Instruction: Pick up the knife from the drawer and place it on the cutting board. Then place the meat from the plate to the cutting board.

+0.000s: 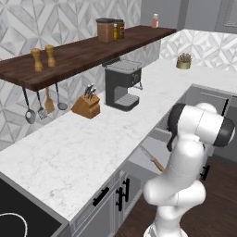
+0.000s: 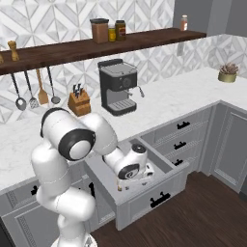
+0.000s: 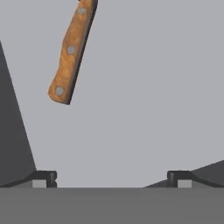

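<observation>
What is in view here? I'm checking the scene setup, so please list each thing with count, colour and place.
knife: one, orange-brown handle, lying on the drawer floor, ahead of the hand and apart from it.
drawer: one, light grey, black bar handle, pulled open.
coffee machine: one, dark grey, on the counter.
knife block: one, wooden, dark-handled knives, left of the machine.
shelf: one, dark brown, on the wall.
jars: three, brown and yellowish, on the shelf.
grinders: two, tan, on the shelf.
hanging utensils: four, under the shelf.
potted plant: one, far counter corner.
red bottle: one, shelf end.
hand: one, dark tips, open, over the drawer.
</observation>
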Robot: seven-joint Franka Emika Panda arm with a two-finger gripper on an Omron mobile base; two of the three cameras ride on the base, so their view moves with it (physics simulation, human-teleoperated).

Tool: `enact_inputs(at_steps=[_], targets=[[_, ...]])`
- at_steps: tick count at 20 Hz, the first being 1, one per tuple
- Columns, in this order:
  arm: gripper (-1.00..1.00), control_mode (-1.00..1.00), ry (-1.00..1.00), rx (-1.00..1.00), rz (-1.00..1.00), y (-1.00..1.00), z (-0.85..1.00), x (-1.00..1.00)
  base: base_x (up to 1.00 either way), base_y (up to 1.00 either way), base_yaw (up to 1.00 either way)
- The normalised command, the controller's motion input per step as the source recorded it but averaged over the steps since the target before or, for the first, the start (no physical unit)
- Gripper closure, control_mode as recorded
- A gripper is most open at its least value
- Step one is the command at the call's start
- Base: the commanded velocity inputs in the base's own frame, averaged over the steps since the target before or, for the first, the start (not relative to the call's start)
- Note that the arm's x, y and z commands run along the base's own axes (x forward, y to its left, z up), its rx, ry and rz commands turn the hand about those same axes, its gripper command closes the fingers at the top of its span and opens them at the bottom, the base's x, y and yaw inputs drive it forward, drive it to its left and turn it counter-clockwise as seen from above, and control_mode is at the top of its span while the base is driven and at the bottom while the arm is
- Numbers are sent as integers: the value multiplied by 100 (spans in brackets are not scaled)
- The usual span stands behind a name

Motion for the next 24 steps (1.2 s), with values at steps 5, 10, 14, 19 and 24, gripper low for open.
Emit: enact_inputs(at_steps=[5, 10, 14, 19, 24], targets=[[-100, -100, -5, 0, -13, 0, 28, 37, 0, 0, 0], [-100, -100, 0, 14, 0, 5, 1, 49, 0, 0, 0], [-100, -100, 0, 3, 0, 7, 1, 46, 0, 0, 0], [-100, -100, 0, 0, 0, 19, -1, 62, 0, 0, 0], [-100, -100, 0, 0, 0, 42, -3, 26, 0, 0, 0]])
